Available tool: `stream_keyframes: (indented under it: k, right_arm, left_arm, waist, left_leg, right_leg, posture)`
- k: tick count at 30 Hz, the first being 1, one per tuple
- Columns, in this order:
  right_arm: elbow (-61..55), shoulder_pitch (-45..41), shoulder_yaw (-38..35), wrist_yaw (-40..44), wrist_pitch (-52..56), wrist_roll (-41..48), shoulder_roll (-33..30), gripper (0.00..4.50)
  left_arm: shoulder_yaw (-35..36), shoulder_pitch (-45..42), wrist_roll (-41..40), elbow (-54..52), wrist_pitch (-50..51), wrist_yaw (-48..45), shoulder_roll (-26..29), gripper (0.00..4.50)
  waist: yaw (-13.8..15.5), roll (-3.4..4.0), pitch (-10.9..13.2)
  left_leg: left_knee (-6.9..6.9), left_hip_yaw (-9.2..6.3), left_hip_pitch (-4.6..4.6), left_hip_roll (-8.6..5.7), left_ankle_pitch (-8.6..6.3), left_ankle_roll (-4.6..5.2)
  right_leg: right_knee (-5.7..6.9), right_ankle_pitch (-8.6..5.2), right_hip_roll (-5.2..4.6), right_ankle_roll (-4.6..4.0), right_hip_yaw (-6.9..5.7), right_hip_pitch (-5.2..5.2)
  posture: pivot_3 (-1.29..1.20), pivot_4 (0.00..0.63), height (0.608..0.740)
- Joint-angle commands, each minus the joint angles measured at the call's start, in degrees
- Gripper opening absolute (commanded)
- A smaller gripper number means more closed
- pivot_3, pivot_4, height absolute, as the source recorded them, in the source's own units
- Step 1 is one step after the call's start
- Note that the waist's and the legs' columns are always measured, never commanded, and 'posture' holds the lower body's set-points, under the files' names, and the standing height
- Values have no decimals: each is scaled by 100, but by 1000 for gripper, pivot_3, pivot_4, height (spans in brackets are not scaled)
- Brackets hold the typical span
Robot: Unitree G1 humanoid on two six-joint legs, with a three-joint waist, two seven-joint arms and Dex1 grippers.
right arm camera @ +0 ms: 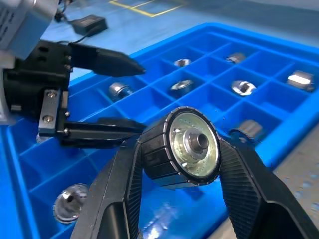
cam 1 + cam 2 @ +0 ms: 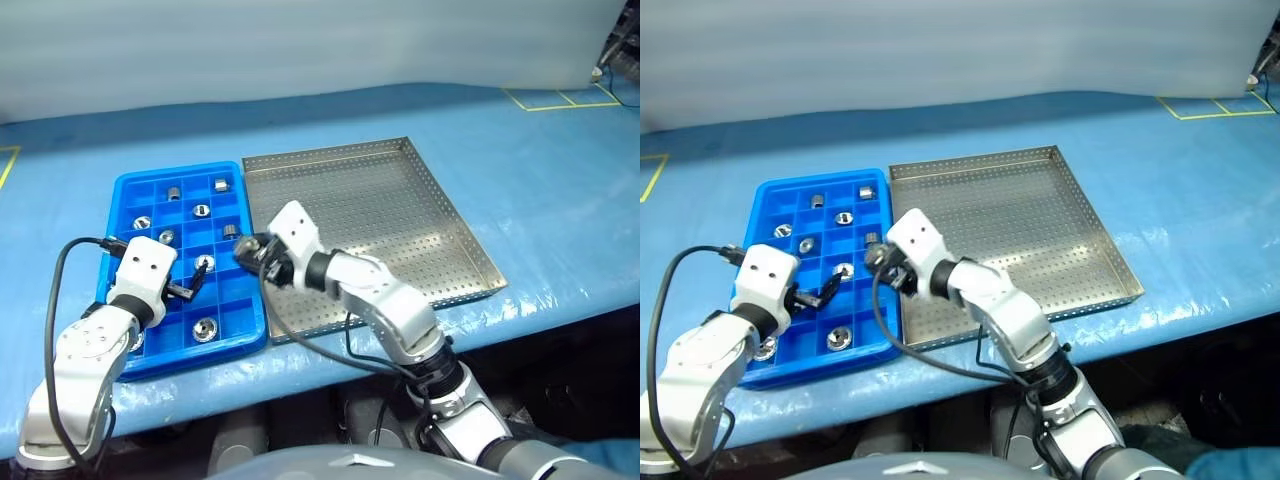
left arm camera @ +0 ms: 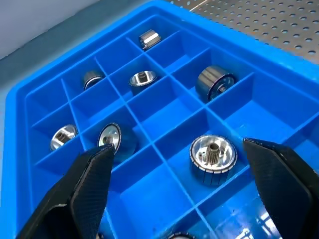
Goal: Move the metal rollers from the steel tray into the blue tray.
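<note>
You see the right gripper (image 1: 182, 164) with its fingers (image 1: 117, 191) closed on one metal roller (image 1: 185, 147), which they hold sideways so that its central hole faces the wrist camera. In the head view this gripper (image 2: 248, 250) is at the right edge of the blue tray (image 2: 130, 185), at about 3 o'clock of it, over the border with the steel tray (image 2: 420, 160).

The left gripper (image 3: 184, 179) has its fingers (image 3: 87, 184) wide apart and they hold nothing. It hangs over the middle of the blue tray, with a roller (image 3: 213, 158) lying in the compartment between the fingertips.

Other metal rollers (image 2: 205, 328) lie in separate compartments of the blue tray, several toward 12 o'clock. The steel tray lies just beside the blue tray, at its 3 o'clock side, and both are on the blue table (image 2: 560, 200).
</note>
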Motion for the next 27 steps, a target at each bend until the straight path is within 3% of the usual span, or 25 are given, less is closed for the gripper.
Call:
stream_keyframes:
  k: [1,5,10,14,17,21,27]
  right_arm:
    - [28,-37,62,73,-205,11,105,1870]
    - [321,-9,183,179,-289,-79,17,1870]
    - [167,33,170,372,-388,7,-40,3450]
    - [-92,36,-460,-13,-670,-16,-20,3450]
    - [-250,49,-887,-100,-1018,-176,-397,3450]
    - [17,71,-1676,169,-1503,-317,-1507,3450]
    - [830,88,-2298,365,-1614,-429,-2566,3450]
  left_arm:
    - [15,57,88,-309,-83,118,-109,4500]
    - [-69,129,129,-328,-158,140,-166,4500]
    - [-15,130,128,-290,-236,72,-193,4500]
    - [-141,-85,-53,-222,-485,-77,-319,4500]
    - [-266,-291,-283,-184,-853,-260,-542,4500]
    - [-705,-649,-303,155,-1423,-509,-704,4500]
    - [-1072,-1032,-226,879,-1818,-780,-700,4500]
  waist:
    - [92,-1,0]
    - [162,-3,0]
    - [196,-3,0]
    - [227,-2,0]
    - [317,-6,-2]
    - [351,-8,-4]
    - [173,-5,-2]
  left_leg:
    - [1,0,0,0,0,0]
    - [2,-3,4,1,2,-3]
    - [3,0,8,2,3,-4]
    - [2,1,6,3,3,-4]
    - [10,8,5,-2,3,-4]
    - [15,24,4,-10,2,-3]
    - [5,38,10,-1,2,-1]
  right_leg:
    - [0,0,0,-1,-2,1]
    - [4,-4,3,-3,-14,4]
    - [7,-8,6,0,-13,4]
    - [7,-12,8,7,-15,3]
    - [3,-16,5,17,-14,11]
    - [-2,-11,-3,15,-10,15]
    - [3,-3,14,-5,0,10]
  posture:
    - [17,150,740]
    - [26,150,740]
    - [20,150,740]
    - [14,150,740]
    - [14,150,740]
    - [-45,150,740]
    - [-120,150,740]
